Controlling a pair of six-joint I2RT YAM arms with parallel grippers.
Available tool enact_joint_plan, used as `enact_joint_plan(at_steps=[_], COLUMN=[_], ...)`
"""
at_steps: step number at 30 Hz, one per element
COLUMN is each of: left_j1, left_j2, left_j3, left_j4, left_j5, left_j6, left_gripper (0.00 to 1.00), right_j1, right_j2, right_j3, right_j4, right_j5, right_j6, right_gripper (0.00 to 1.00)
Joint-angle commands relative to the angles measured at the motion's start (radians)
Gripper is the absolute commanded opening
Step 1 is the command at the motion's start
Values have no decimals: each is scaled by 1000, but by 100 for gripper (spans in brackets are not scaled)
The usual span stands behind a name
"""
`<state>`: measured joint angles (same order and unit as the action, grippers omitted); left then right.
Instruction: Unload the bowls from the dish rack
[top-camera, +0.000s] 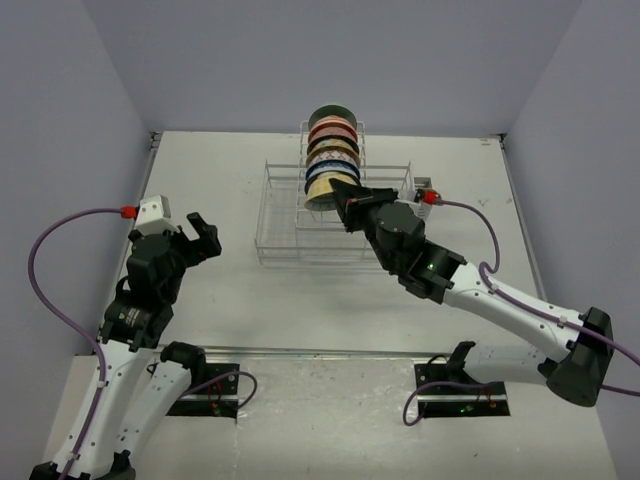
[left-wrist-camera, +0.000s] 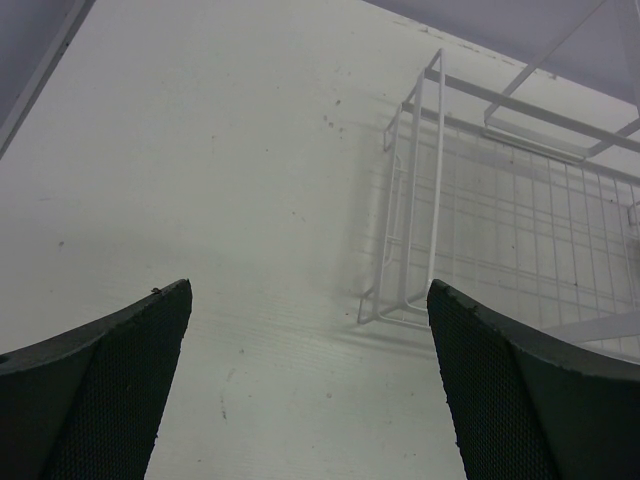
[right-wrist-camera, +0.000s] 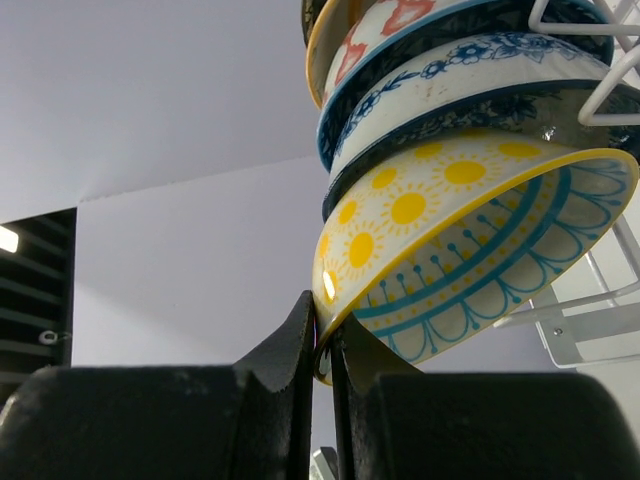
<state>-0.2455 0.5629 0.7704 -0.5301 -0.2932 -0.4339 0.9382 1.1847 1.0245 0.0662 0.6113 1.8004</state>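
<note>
The white wire dish rack (top-camera: 285, 225) stands at mid-table with several patterned bowls (top-camera: 331, 150) on edge in its tall central row. My right gripper (top-camera: 347, 197) is shut on the rim of the nearest bowl, the yellow sun-patterned bowl (right-wrist-camera: 470, 240), which also shows in the top view (top-camera: 325, 187). One finger is outside the rim and one inside. Behind it in the right wrist view sit a blue floral bowl (right-wrist-camera: 470, 85) and an orange-red motif bowl (right-wrist-camera: 385, 25). My left gripper (top-camera: 203, 235) is open and empty, left of the rack, whose corner (left-wrist-camera: 410, 300) shows in the left wrist view.
The white table (top-camera: 220, 170) is walled by grey panels on the left, right and back. Bare table lies left of the rack below my left gripper (left-wrist-camera: 300, 390).
</note>
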Motion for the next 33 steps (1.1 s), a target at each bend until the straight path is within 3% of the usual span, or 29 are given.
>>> enact_joint_plan(at_steps=[1, 12, 20, 25, 27, 33], left_j1=[-5, 2, 2, 2, 2, 2], left_j2=[0, 3, 5, 3, 5, 0], left_j3=[-3, -3, -2, 0, 0, 0], left_j4=[51, 53, 53, 48, 47, 45], left_j5=[-3, 0, -1, -7, -9, -18], left_j6=[18, 17, 18, 18, 20, 20], left_gripper=[100, 100, 100, 100, 100, 100], right_j1=[8, 10, 10, 33, 76, 189], right_j2=[-60, -56, -69, -68, -85, -44], right_j3=[3, 16, 64, 219, 250, 407], right_j4=[130, 222, 210, -76, -193, -745], right_j5=[-71, -245, -404, -605, -587, -451], right_j6=[-39, -213, -521, -838, -986, -1200], right_gripper=[0, 0, 0, 0, 0, 0])
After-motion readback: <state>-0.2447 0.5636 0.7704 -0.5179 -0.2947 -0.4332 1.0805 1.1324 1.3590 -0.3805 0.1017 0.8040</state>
